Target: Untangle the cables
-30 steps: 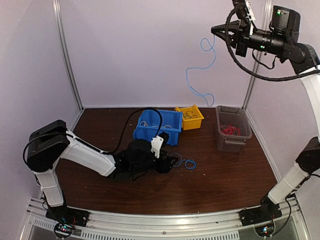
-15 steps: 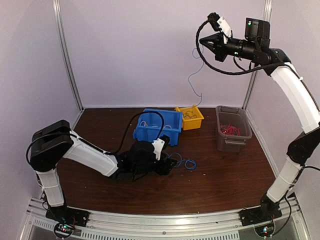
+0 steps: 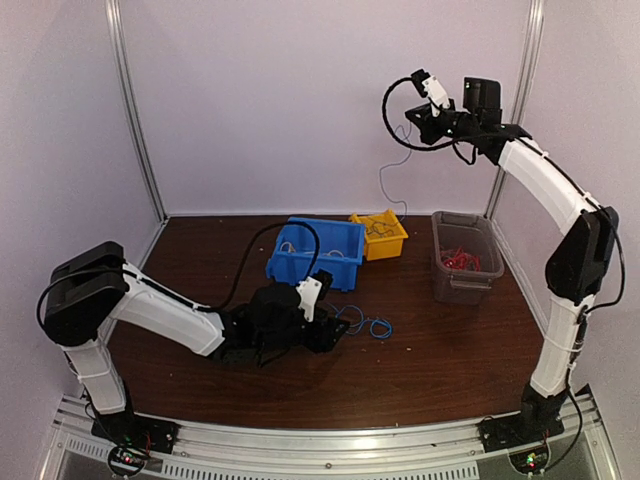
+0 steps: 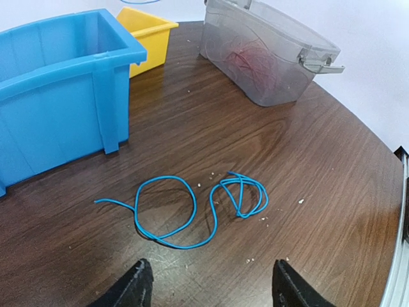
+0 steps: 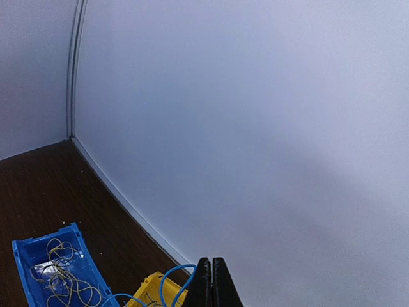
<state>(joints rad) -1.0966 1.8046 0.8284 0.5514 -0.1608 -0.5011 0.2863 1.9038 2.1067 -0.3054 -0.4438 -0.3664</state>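
right gripper (image 5: 211, 265) was on its way down, still high up near the far wall, fingers pressed flat together with one blue cable (image 5: 163, 281) pinched between them. the strand was left dangling down toward the yellow bin (image 3: 380, 235). best guess: it was lifted that high so the whole length could be pulled free of everything else and then lowered into a bin.

left gripper (image 4: 211, 288) was held low over the table (image 4: 332, 192), fingers spread wide, nothing between them. a second blue strand (image 4: 192, 208) was laid out just beyond the tips, looped a couple of times and crossed over itself at its right end. nothing else was touching it. the arm seemed to be lined up for that one next, though no contact was seen.

sorting looked to be done by colour, but it wasn't strict:
- red cables (image 3: 460, 260) were bunched in the clear grey tub (image 3: 493, 262) at far right
- pale yellowish wires (image 5: 54, 275) were tangled in the blue bin (image 3: 315, 250)
- something thin was in the yellow bin too, colour couldn't be made out

bins were lined up along the far side, probably so the near middle was kept free for working.

labels or writing: none could be read on the bins, the tub or the arms.
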